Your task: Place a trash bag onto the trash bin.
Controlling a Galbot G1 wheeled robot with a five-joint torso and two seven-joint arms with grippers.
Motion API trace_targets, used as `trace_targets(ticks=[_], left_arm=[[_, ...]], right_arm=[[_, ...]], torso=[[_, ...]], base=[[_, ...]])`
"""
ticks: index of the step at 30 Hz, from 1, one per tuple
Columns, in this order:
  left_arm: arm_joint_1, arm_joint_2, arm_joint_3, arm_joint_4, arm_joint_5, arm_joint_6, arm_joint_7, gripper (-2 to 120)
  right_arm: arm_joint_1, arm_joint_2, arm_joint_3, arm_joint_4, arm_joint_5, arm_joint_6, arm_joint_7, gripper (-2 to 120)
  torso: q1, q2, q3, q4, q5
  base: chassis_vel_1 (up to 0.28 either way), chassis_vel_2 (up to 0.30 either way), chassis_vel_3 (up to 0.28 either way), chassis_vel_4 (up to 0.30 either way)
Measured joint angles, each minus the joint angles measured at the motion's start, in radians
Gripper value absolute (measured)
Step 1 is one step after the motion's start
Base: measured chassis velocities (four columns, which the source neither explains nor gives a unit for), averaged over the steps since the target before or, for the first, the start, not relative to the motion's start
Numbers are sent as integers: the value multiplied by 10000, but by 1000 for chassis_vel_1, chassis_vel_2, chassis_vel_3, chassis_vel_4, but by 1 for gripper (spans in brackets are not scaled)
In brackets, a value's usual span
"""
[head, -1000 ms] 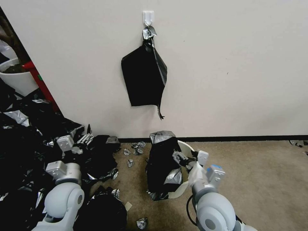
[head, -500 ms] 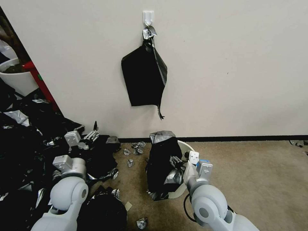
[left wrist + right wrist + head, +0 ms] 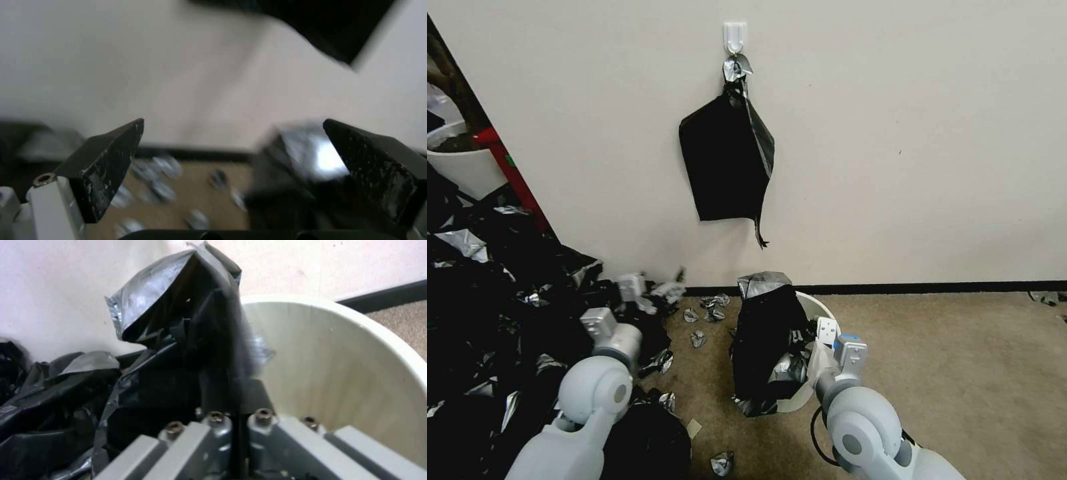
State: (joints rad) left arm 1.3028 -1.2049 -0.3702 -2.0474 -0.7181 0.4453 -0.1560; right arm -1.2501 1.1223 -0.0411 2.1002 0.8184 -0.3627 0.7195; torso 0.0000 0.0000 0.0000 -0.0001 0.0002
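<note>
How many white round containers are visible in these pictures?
2. The trash bin stands on the carpet by the wall, with the trash bag draped over it. A wider white tub stands at far left. The black plastic pile may hide more.

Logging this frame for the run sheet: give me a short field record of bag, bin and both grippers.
trash bag: draped over the bin's left side, top standing above the rim
trash bin: on the carpet by the wall, right inner wall bare
right gripper: shut on a fold of the bag, at the bin's mouth
left gripper: open, nothing held, in the air left of the bin
hanging black bundle: on the wall hook
</note>
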Motion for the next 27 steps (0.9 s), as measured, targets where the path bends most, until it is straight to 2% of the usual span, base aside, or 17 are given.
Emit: trace_targets(ticks=[4, 5, 8, 9, 12, 13, 17, 22, 24, 25, 27], left_arm=[[-189, -321, 1204, -55, -179, 1075, -620, 100], [-189, -321, 1204, -55, -179, 1075, -620, 100], [-442, -661, 2050, 332, -10, 1380, -1263, 100], [-442, -661, 2050, 332, -10, 1380, -1263, 100], [-657, -995, 2530, 769, 180, 1517, -1764, 100], [-657, -995, 2530, 769, 180, 1517, -1764, 100], [-912, -1408, 2881, 1445, 353, 1667, -2505, 100], [-1008, -1621, 2975, 1871, 352, 1774, -2770, 97], [-1039, -1706, 2993, 2024, 352, 1792, -2838, 89], [-1067, -1748, 2989, 2105, 353, 1819, -2889, 81], [-1089, -1762, 2982, 2141, 346, 1892, -2935, 77]], right_arm=[[-132, 74, -1, -11, -360, 144, -97, 0], [-132, 74, -1, -11, -360, 144, -97, 0], [-243, 141, -21, -8, -592, 216, -157, 0], [-243, 141, -21, -8, -592, 216, -157, 0], [-330, 191, -43, 3, -801, 267, -207, 0], [-330, 191, -43, 3, -801, 267, -207, 0], [-419, 217, -56, 32, -1105, 384, -291, 0], [-444, 205, -60, 47, -1327, 488, -375, 0], [-448, 200, -61, 61, -1426, 524, -415, 0], [-453, 196, -62, 63, -1519, 563, -459, 0], [-460, 191, -64, 63, -1580, 597, -493, 0]], torso=[[0, 0, -1, 0, 0], [0, 0, -1, 0, 0], [0, 0, 0, 0, 0], [0, 0, 0, 0, 0], [0, 0, -1, -1, 0], [0, 0, -1, -1, 0], [0, 0, 0, 0, 0], [0, 0, 0, 0, -1], [0, 0, -1, 2, -1], [-1, 0, -1, 2, 1], [0, 0, -2, 2, 1]], base=[[0, 0, 0, 0], [0, 0, 0, 0], [0, 0, 0, 0], [0, 0, 0, 0], [0, 0, 0, 0], [0, 0, 0, 0], [0, 0, 0, 0], [0, 0, 0, 0], [0, 0, 0, 0], [0, 0, 0, 0], [0, 0, 0, 0]])
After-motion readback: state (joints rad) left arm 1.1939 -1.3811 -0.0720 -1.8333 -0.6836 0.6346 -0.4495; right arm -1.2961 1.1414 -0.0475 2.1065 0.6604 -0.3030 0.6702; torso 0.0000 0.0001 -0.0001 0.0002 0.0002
